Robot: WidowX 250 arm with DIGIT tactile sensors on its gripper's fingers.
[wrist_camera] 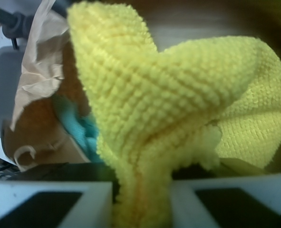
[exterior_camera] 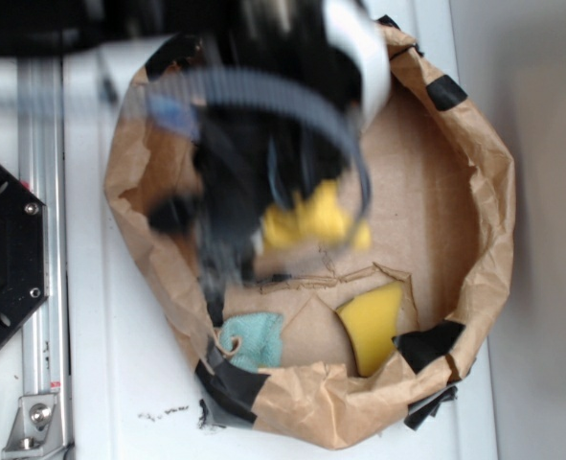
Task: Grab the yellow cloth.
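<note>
Gripper (wrist_camera: pixel 141 199) clamped on the yellow cloth (wrist_camera: pixel 178 109) — fabric pinched between both pads, bulk bunched just ahead of the jaws, over the paper bag (exterior_camera: pixel 474 278) floor — long axis unclear

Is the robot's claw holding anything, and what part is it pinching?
Yes. The claw is pinching the fuzzy mustard-yellow terry cloth by a bunched fold of the cloth, squeezed between its two white fingers. The rest fans out beyond.

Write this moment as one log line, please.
gripper: shut on mustard-yellow terry cloth | cloth: bunched between fingers | nearby: small teal cloth, bright-yellow foam sponge | container: brown paper-lined basket
</note>
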